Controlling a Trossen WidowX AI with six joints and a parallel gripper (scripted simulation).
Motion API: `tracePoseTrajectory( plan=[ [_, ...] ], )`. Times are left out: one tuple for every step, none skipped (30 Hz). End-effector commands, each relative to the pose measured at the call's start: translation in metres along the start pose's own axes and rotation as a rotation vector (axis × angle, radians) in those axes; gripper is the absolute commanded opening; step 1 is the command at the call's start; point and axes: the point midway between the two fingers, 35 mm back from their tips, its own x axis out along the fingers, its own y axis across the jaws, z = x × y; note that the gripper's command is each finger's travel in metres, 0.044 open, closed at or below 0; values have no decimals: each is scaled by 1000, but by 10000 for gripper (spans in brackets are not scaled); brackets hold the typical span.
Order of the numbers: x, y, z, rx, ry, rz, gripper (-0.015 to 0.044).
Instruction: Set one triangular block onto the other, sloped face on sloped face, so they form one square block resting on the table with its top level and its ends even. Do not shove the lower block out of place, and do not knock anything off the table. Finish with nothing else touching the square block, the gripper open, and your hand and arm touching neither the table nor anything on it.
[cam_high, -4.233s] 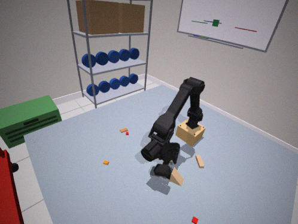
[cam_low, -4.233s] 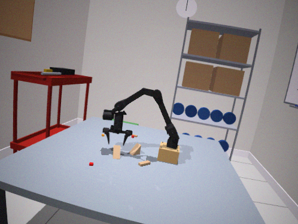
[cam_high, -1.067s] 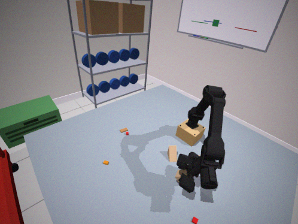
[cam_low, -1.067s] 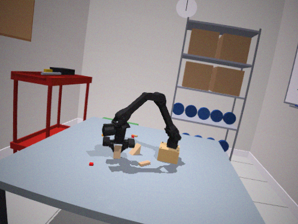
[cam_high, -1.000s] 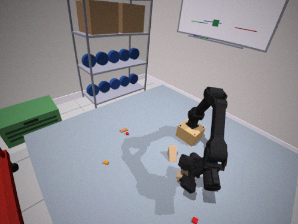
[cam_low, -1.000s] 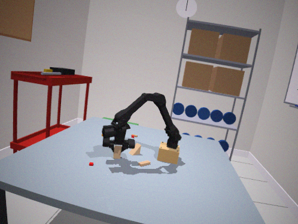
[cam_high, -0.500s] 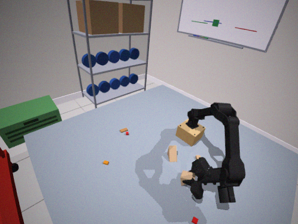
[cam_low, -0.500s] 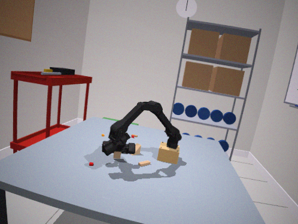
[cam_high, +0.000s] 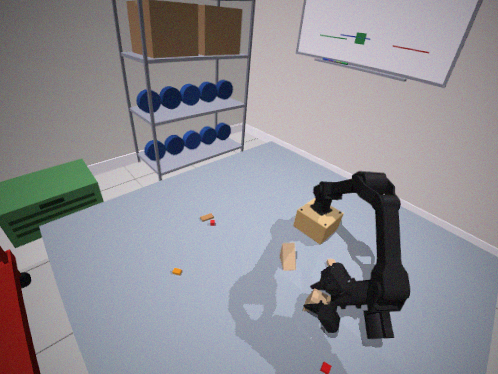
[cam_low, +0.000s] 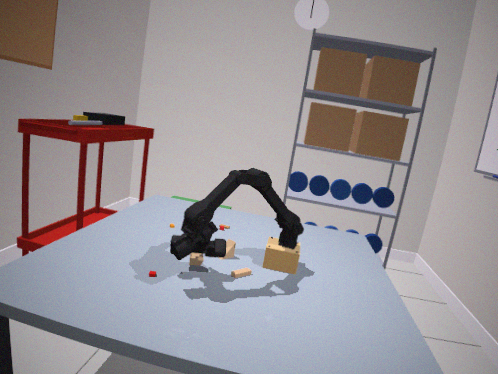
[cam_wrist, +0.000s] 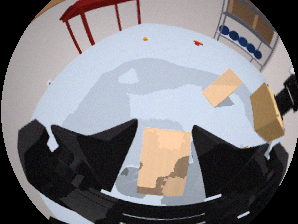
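Observation:
One triangular block (cam_high: 288, 256) (cam_low: 230, 249) (cam_wrist: 222, 88) rests on the table, apart from my gripper. The other triangular block (cam_high: 318, 298) (cam_low: 196, 259) (cam_wrist: 164, 162) is between my fingers, with a gap on both sides in the wrist view. A dark shadow shows below it in the exterior view; whether it touches the table I cannot tell. My gripper (cam_high: 311, 296) (cam_low: 198, 252) (cam_wrist: 165, 125) is open, low over the table, its fingers either side of that block. Part of the block is hidden by the hand in the top and exterior views.
The arm stands on a wooden box (cam_high: 312, 227) (cam_low: 281, 259) (cam_wrist: 267, 112). A small wooden bar (cam_high: 330, 262) (cam_low: 241, 272) lies near the hand. A red cube (cam_high: 325, 368) (cam_low: 152, 274), an orange piece (cam_high: 177, 271) (cam_wrist: 145, 38), another red cube (cam_high: 212, 223) and a tan piece (cam_high: 206, 217) lie farther off.

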Motion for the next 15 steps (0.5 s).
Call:
tracePoseTrajectory(
  plan=[
    [0, 0, 0, -6, 2, -2, 420],
    [0, 0, 0, -6, 2, -2, 440],
    [0, 0, 0, -6, 2, -2, 440],
    [0, 0, 0, -6, 2, -2, 440],
    [0, 0, 0, -6, 2, -2, 440],
    [0, 0, 0, -6, 2, -2, 440],
    [0, 0, 0, -6, 2, -2, 440],
    [0, 0, 0, -6, 2, -2, 440],
    [0, 0, 0, -6, 2, -2, 440],
    [0, 0, 0, -6, 2, -2, 440],
    [-2, 0, 2, -8, 2, -2, 440],
    [-7, 1, 7, -13, 1, -1, 440],
    [-15, 1, 14, -19, 0, 0, 440],
    [-26, 2, 26, -29, -1, 1, 440],
    [-38, 2, 39, -40, -3, 3, 440]
  ],
)
